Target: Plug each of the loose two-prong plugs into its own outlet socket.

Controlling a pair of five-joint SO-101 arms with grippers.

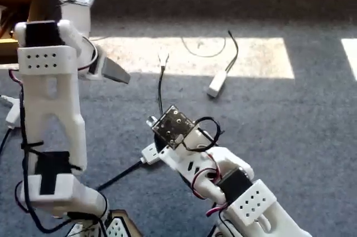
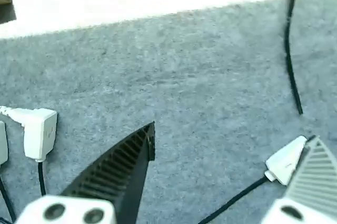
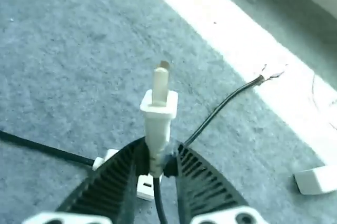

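Left arm (image 1: pixel 53 97): stands tall, wrist reaching forward at the top.
Left hand (image 2: pixel 231 139): fingers spread wide, nothing between them.
Right arm (image 1: pixel 234 187): stretched low, angled inward.
Right hand (image 3: pixel 158 158): fingers pinched on a white plug (image 3: pixel 158 110).

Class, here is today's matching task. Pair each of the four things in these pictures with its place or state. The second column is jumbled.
Column one
1. left gripper
2. right gripper
3. loose plug
4. socket block

Column two
A. lies at the edge of the sunlit strip
B. fingers shut on a white plug, prongs pointing away
C. fingers open over bare carpet
D. lies on the carpet close beside the right arm

Pairs: 1-C, 2-B, 3-A, 4-D
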